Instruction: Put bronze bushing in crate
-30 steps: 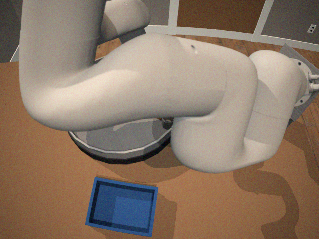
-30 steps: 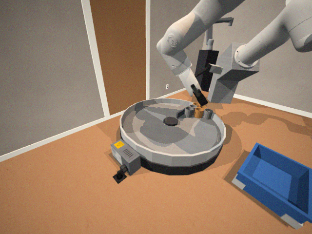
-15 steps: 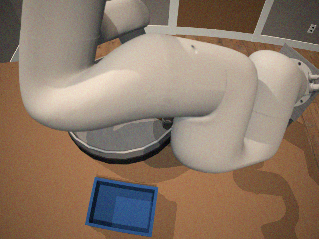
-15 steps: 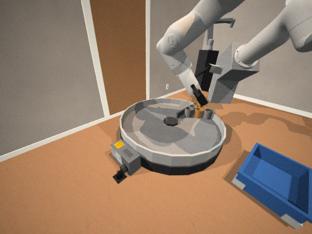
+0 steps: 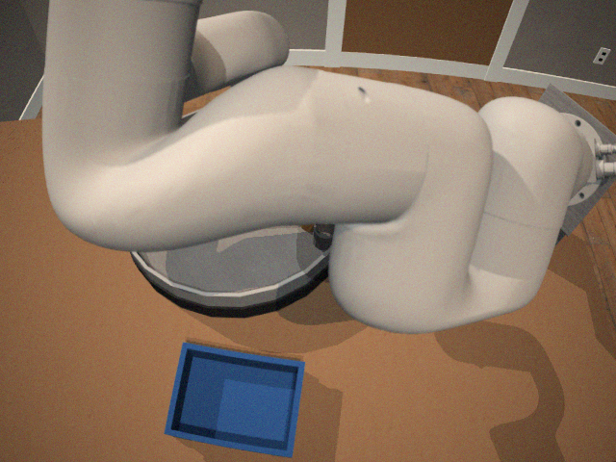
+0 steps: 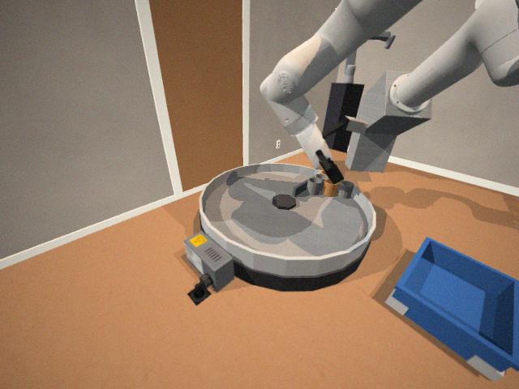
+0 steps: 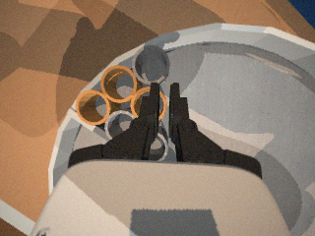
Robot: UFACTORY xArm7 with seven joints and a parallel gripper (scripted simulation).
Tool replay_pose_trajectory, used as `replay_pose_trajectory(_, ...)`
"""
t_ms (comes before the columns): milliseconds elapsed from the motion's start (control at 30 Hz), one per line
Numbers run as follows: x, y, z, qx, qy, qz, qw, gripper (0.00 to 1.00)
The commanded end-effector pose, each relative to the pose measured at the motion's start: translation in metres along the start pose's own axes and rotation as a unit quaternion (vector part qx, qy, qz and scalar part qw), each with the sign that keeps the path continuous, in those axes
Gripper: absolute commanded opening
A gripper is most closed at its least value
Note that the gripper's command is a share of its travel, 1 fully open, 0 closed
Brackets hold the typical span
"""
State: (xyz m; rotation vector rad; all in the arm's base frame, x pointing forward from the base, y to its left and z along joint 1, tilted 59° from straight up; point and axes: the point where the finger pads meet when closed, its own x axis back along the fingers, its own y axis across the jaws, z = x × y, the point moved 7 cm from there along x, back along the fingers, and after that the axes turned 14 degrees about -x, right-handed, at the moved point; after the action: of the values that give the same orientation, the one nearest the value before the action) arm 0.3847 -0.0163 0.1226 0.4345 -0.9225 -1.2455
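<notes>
Bronze bushing (image 7: 163, 112) partly hidden behind fingers (image 6: 336, 177), turntable cut off.

- The top view looks steeply down from above the arm (image 5: 278, 164) (image 6: 310, 62), whose links lie close and hide much of the turning table (image 5: 233, 295) (image 6: 289, 264) (image 7: 53, 172); wall bases edge its top.
- The exterior view stands farther back and looks down at a slant across the turning table, toward the arm's pedestal (image 6: 371, 144) and a room corner.
- The wrist view rides close behind the gripper (image 6: 331, 167) (image 7: 164, 90), facing past its fingers onto bushings and part of the turning table's rim.
- Top and exterior views share the blue crate (image 5: 233, 352) (image 6: 456, 320); exterior and wrist share the bushings.
</notes>
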Motion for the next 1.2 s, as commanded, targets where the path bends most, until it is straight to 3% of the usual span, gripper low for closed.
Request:
replay_pose_trajectory(0,0.0014,0.0,-0.0011,0.0,-0.002,-0.001,1.0,0.1)
replay_pose_trajectory(1067,-0.008,0.0019,-0.0087,0.0,-0.002,-0.001,1.0,0.1)
replay_pose_trajectory(1100,-0.008,0.0019,-0.0087,0.0,-0.002,-0.001,1.0,0.0)
replay_pose_trajectory(1167,-0.008,0.0019,-0.0087,0.0,-0.002,-0.001,1.0,0.0)
